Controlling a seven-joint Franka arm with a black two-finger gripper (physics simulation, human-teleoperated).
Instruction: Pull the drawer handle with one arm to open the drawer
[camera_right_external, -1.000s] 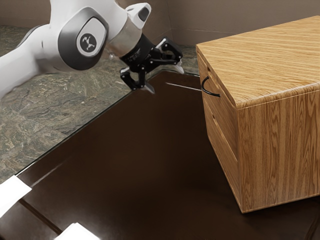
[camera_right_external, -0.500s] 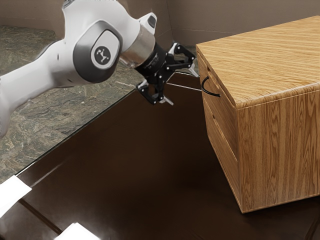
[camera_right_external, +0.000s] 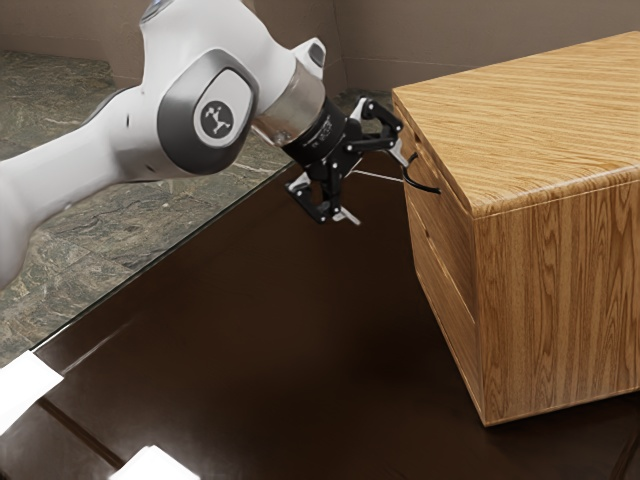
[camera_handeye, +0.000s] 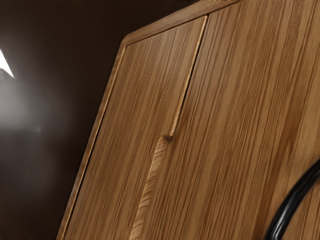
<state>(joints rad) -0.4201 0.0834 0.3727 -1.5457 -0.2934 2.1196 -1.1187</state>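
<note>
- Dark, glossy brown counter (camera_right_external: 270, 340) fills most of the exterior view, with a plain brown wall behind it.
- At the exterior view's left, beyond the counter's edge, lies a grey-green marbled floor (camera_right_external: 60, 260).
- Two white patches (camera_right_external: 20, 388) sit at the counter's lower left corner; what they are cannot be told.
- A white arm (camera_right_external: 130, 140) comes in from the exterior view's left and reaches across toward the right, above the counter.
- The black tool (camera_right_external: 372, 182) is at the arm's end, tilted, with its fingers spread wide apart and nothing held between them.
- One of the fingertips (camera_right_external: 397, 147) is up by the cabinet's top front corner, very near the upper end of the handle; whether it touches cannot be told. The other hangs lower, out over the counter and apart from the cabinet.
- The handle (camera_right_external: 419, 180), a thin black loop, sticks out from the front of the upper drawer (camera_right_external: 440, 225), just to the right of the tool.
- In the wrist view the handle (camera_handeye: 295, 205) shows as a black curve against the close wood grain, beside a seam between panels.
- The drawer front lies about level with the cabinet's face; no clear gap shows.
- The wooden cabinet (camera_right_external: 540, 150) stands on the counter at the exterior view's right, its front turned toward the arm.
</note>
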